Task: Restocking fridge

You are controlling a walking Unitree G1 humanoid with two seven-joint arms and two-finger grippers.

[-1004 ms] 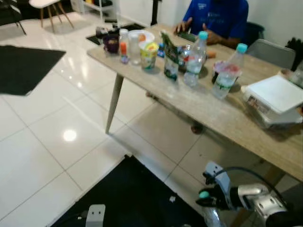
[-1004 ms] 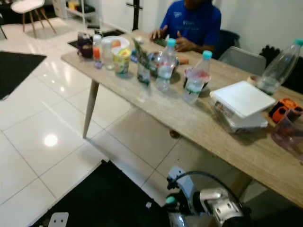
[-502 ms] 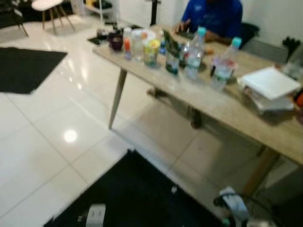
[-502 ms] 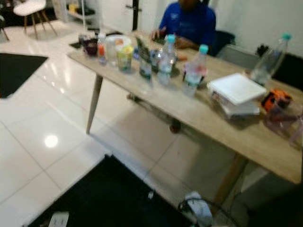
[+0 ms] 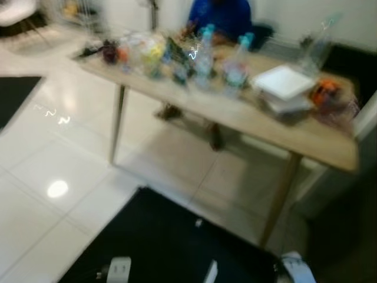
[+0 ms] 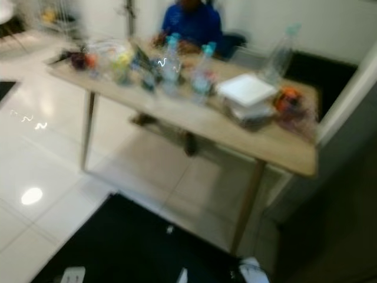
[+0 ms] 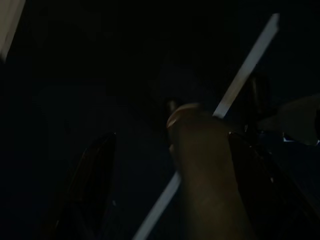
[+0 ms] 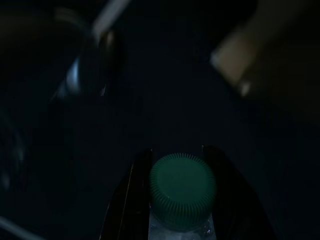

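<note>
In the right wrist view my right gripper [image 8: 178,152] is shut on a clear bottle with a green cap [image 8: 183,189], one black finger on each side of its neck. The left wrist view is very dark; my left gripper [image 7: 172,140] hangs with its two fingers [image 7: 95,175] wide apart, and a brown post-like shape [image 7: 205,170] sits beyond them. Ahead stands a long wooden table [image 5: 247,118] carrying two water bottles with teal caps [image 5: 205,52] [image 5: 238,58], jars and cups [image 5: 147,52], and a white box [image 5: 284,82]. The eye views are blurred.
A person in a blue shirt [image 5: 221,15] sits behind the table. A tall clear bottle [image 5: 315,44] and an orange item [image 5: 324,91] stand at the table's right end. A black mat [image 5: 171,242] lies before me on glossy white tiles [image 5: 53,171].
The camera has swung and pulled back, so the table looks farther off and its right end has come into view. My right arm with the bottle has dropped below the eye views.
</note>
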